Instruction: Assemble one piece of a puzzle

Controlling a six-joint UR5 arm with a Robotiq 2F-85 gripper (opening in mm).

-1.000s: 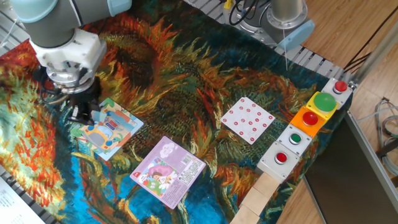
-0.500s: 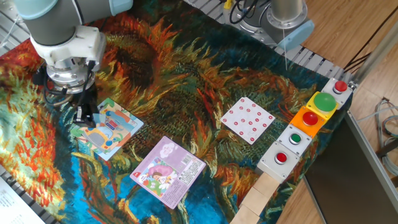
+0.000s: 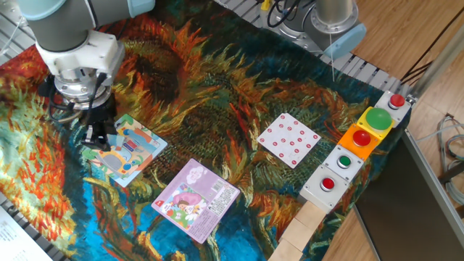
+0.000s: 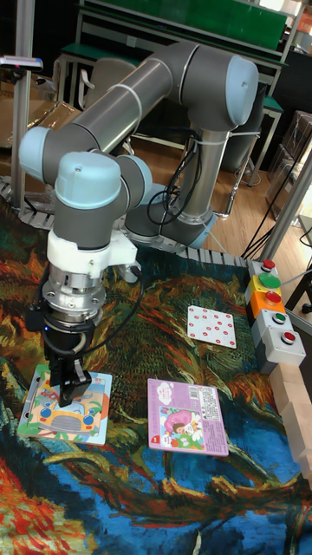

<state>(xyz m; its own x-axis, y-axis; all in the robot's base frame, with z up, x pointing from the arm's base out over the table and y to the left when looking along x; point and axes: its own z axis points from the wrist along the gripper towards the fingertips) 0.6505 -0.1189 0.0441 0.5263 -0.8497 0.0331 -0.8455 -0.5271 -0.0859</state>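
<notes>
Puzzle (image 3: 125,148) sat lower left of the fixed view, flat on the counter (image 3: 217,109), which was covered by a sunflower-print cloth. In the tall view it lay at left, below mid-height (image 4: 68,406). Square board, pale blue and green with an orange vehicle picture, corners turned diamond-wise in the fixed view.

Pincer (image 3: 98,135) stood right over the puzzle's upper-left edge, tips a little above the board surface. Fingers (image 4: 69,388) looked drawn close together; whether they held a piece I could not tell, the black tips hid it.

Purple-pink square puzzle (image 3: 195,199) lay just beside it toward lower centre, not touching. White card with red dots (image 3: 288,139) sat well apart, right of centre. Button box row (image 3: 359,143) ran along the right edge of the cloth: red, green and a big green dome on a yellow-orange housing. Wooden blocks (image 3: 304,228) at the lower right corner. Nothing lay between the puzzle and the pincer; only the wrist hid the board's upper-left part in the fixed view.

Arm (image 4: 156,95) arched over from the back of the tall view, the grey-and-blue wrist pointing straight down, cable looped at its side.
</notes>
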